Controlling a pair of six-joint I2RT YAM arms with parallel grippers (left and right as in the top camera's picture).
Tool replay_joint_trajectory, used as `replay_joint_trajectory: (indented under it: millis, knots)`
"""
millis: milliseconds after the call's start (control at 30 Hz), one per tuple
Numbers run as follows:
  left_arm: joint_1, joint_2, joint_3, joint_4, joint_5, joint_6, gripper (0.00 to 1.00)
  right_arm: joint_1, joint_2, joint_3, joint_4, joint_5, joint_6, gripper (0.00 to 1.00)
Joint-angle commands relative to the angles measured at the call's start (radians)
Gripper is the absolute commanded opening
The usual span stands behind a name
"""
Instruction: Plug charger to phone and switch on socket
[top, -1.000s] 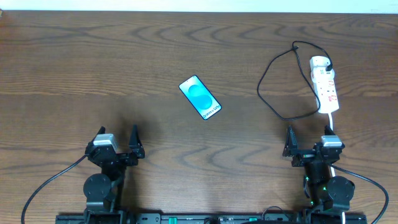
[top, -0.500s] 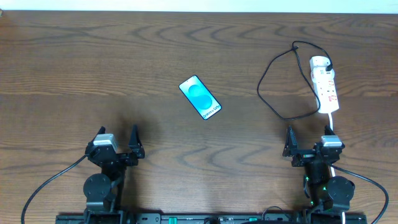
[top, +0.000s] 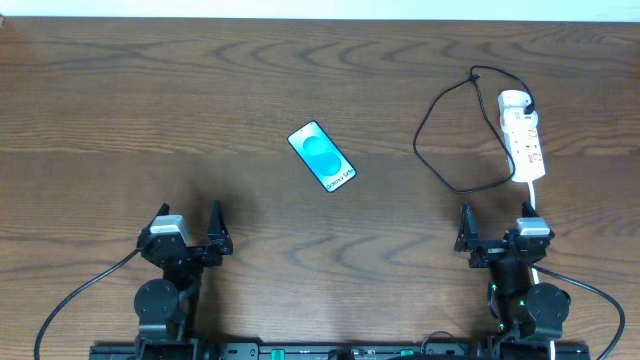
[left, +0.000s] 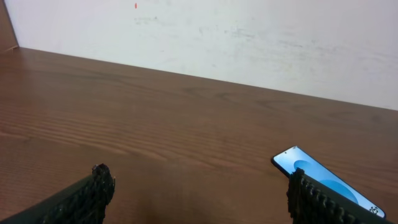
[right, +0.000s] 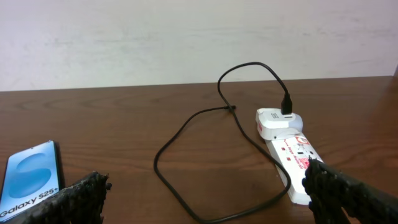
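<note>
The phone (top: 322, 156) lies screen up near the table's middle, tilted; it also shows in the left wrist view (left: 323, 180) and the right wrist view (right: 31, 180). The white socket strip (top: 523, 135) lies at the right, also in the right wrist view (right: 287, 152). The black charger cable (top: 432, 150) loops left of the strip, also in the right wrist view (right: 186, 134), and its end sits at the strip's far end. My left gripper (top: 189, 232) and right gripper (top: 494, 228) are open, empty, near the front edge.
The strip's white cord (top: 530, 195) runs toward my right arm. A pale wall (left: 249, 37) stands behind the table's far edge.
</note>
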Motion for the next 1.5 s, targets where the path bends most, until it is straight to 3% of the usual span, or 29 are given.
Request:
replay_joint_trajectory:
  millis: [0, 933, 1467]
  knots:
    - [-0.001, -0.002, -0.024, -0.024, -0.013, 0.013, 0.91, -0.003, -0.006, -0.002, -0.004, 0.008, -0.018, 0.99]
    - [-0.002, 0.005, -0.008, -0.046, -0.005, 0.013, 0.9, -0.003, -0.006, -0.002, -0.004, 0.008, -0.018, 0.99]
    - [-0.001, 0.226, 0.22, -0.111, -0.002, 0.013, 0.91, -0.003, -0.006, -0.002, -0.004, 0.008, -0.018, 0.99]
